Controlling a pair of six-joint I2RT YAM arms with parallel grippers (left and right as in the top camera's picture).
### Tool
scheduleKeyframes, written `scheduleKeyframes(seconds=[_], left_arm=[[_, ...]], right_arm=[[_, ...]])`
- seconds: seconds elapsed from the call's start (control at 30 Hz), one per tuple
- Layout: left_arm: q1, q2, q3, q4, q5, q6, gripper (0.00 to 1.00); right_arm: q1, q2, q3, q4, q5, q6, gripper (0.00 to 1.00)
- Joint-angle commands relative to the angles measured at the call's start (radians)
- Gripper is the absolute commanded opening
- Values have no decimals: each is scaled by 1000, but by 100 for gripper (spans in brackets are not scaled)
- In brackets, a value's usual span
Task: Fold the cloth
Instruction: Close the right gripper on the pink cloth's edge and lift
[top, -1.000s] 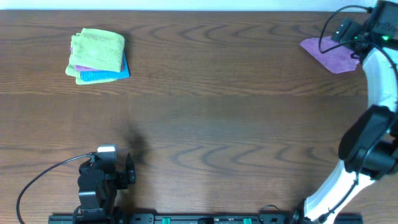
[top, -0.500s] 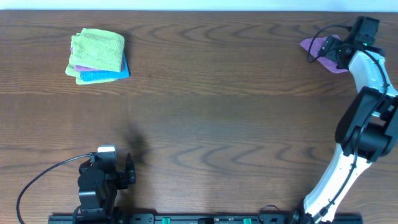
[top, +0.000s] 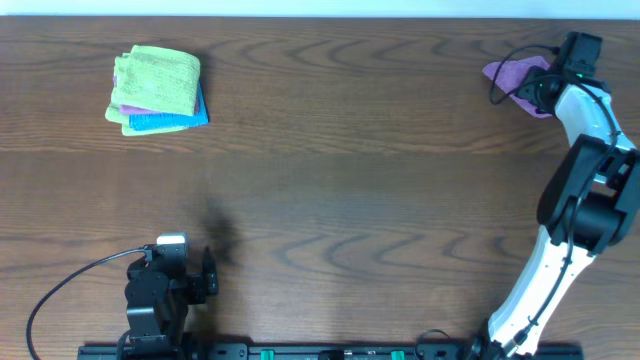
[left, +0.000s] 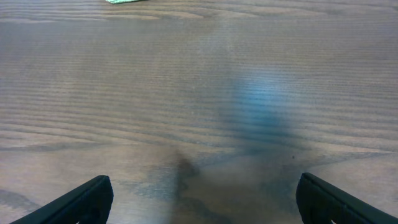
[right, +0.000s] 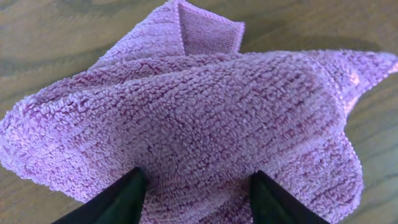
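Observation:
The purple cloth lies bunched at the far right back of the table. In the right wrist view it fills the frame, humped up, with one corner folded over at the top. My right gripper is down on it, and its two fingers are partly apart, pressed into the pile with a hump of cloth between them. No white tag shows. My left gripper rests at the near left, far from the cloth. Its fingers are wide apart and empty over bare wood.
A stack of folded cloths stands at the back left: lime-green on top, bright blue below. A sliver of green shows at the left wrist view's top edge. The table's back edge runs just behind the purple cloth.
My right arm has come down from above the cloth onto it. The cloth lies where it was. The left arm has not moved.

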Motion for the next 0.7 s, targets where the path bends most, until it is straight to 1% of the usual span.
scheduleKeyframes(seconds=[0.0, 0.07, 0.13, 0.37, 0.43, 0.67], left_arm=[[2, -5, -13, -26, -14, 10, 95], [2, -5, -13, -26, -14, 10, 95], [2, -5, -13, -26, -14, 10, 95], [2, -5, -13, -26, -14, 10, 96], [2, -5, -13, -26, -14, 10, 95], [2, -5, -13, -26, -14, 10, 95]], right_arm=[[-13, 18, 16, 6, -4, 3, 43], [-13, 18, 16, 4, -4, 3, 24], [-12, 18, 16, 1, -5, 3, 1], [-11, -39, 16, -72, -9, -5, 1], [-11, -83, 16, -102, -23, -5, 1], [17, -330, 16, -278, -115, -30, 1]])
